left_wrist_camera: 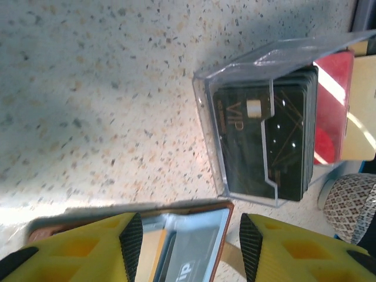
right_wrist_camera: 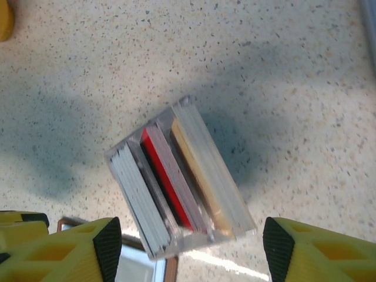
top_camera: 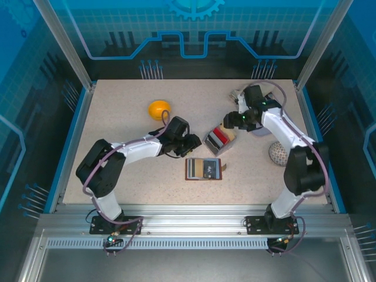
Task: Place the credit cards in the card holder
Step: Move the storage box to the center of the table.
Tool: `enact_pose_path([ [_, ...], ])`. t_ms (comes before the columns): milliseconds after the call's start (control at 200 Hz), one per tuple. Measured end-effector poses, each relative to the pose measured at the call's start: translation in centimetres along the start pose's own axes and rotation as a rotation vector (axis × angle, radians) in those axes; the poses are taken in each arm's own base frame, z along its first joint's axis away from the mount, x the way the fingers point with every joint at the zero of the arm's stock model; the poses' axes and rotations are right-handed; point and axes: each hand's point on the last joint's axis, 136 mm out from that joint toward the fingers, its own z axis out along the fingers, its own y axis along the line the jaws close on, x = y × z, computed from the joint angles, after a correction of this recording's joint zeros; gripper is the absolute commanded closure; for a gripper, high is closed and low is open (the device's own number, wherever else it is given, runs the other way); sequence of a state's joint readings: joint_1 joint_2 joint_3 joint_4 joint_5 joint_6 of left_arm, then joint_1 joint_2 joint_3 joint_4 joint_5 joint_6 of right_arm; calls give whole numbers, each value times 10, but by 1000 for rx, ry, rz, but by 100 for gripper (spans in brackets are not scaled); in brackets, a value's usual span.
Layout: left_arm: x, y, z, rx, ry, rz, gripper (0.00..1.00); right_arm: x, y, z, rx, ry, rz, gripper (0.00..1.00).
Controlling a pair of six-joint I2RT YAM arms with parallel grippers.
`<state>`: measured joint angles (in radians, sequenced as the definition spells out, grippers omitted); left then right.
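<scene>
Most credit cards point(right_wrist_camera: 167, 182) stand in the clear box point(right_wrist_camera: 232, 202) just on the far side of the card holder point(top_camera: 205, 168), which lies open mid surface point(top_camera: 117, 106) with seemingly a few cards tucked in; my left gripper point(left_wrist_camera: 191, 244) hangs half open, right gripper point(right_wrist_camera: 192, 249) wide, both empty.

White-black arms point(top_camera: 141, 151), purple cables point(top_camera: 284, 97), yellow tool fingers point(left_wrist_camera: 76, 247), black pads point(left_wrist_camera: 132, 244).

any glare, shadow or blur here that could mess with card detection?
Left wrist: strong glare on the clear box walls and washed-out streaks on the red card; the black card print stays legible. Right wrist: cards sharp edge-on, soft shadows across the table, bright strip along the box's lower edge. Top external: even light, but the card holder is small, details unreadable.
</scene>
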<state>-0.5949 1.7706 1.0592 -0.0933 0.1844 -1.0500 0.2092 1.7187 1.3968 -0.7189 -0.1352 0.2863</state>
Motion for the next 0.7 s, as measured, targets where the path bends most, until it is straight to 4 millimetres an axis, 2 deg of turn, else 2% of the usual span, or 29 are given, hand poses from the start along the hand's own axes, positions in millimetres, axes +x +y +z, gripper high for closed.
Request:
enact_pose_path([
  [80, -4, -2, 7, 14, 22, -18, 49, -8, -4, 16, 12, 27, -4, 29],
  [210, -8, -7, 11, 32, 43, -35, 49, -6, -8, 41, 12, 97, 2, 28],
  [375, -9, -14, 9, 58, 56, -33, 48, 6, -1, 64, -58, 181, 23, 28],
  [580, -15, -12, 8, 60, 51, -45, 48, 26, 16, 68, -172, 233, 63, 28],
  [700, -17, -9, 10, 54, 50, -52, 48, 41, 27, 63, -215, 256, 93, 28],
])
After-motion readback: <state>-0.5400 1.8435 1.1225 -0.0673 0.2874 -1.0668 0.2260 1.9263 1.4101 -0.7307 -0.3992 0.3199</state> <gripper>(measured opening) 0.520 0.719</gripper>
